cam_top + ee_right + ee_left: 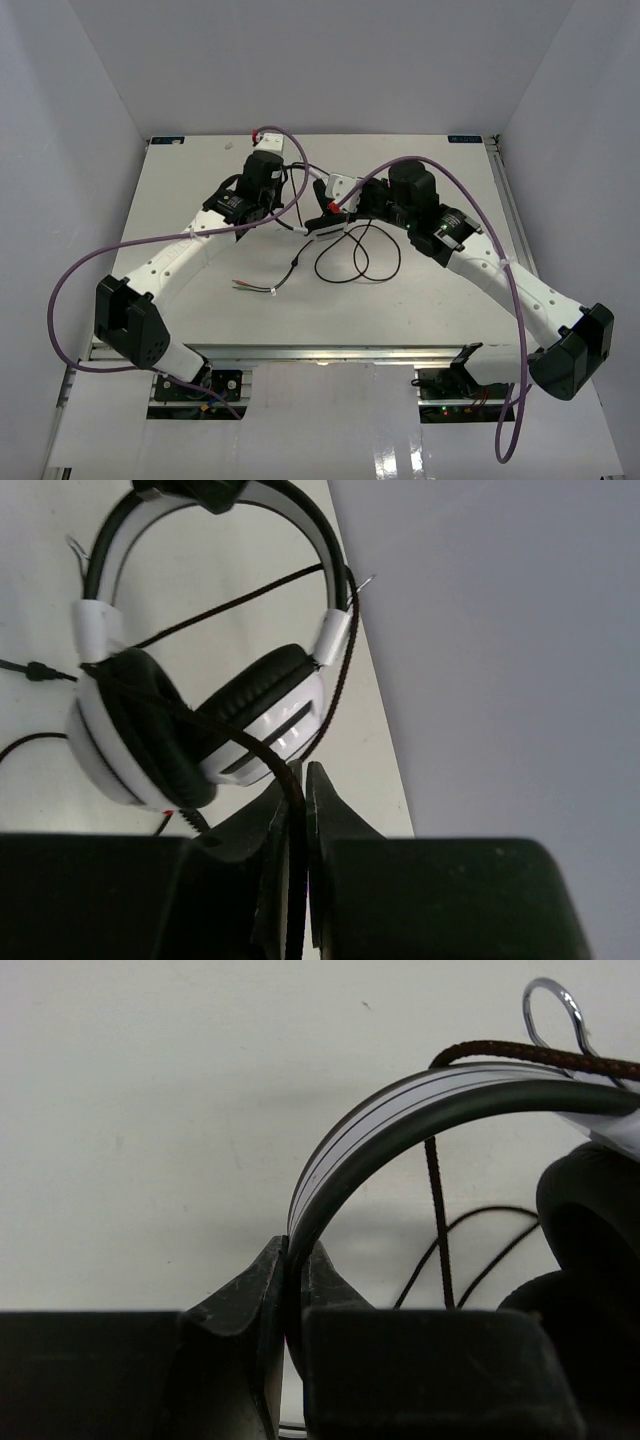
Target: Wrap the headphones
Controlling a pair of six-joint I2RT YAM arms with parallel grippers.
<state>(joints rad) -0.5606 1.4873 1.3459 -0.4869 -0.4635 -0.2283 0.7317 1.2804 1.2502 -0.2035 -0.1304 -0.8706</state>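
The white-and-black headphones (335, 200) sit at the table's middle back between both arms; they fill the right wrist view (200, 720). My left gripper (295, 1260) is shut on the headband (400, 1110), which arcs up to the right. My right gripper (300, 790) is shut on the thin black cord (290, 780), which runs up across the ear cups. The cord (345, 262) lies in loops on the table in front of the headset. Its coloured plugs (245, 287) lie to the front left.
Purple arm cables (70, 290) loop out at the left and hang at the right (515, 330). White walls enclose the table on three sides. The table's near edge (330, 352) runs along the front.
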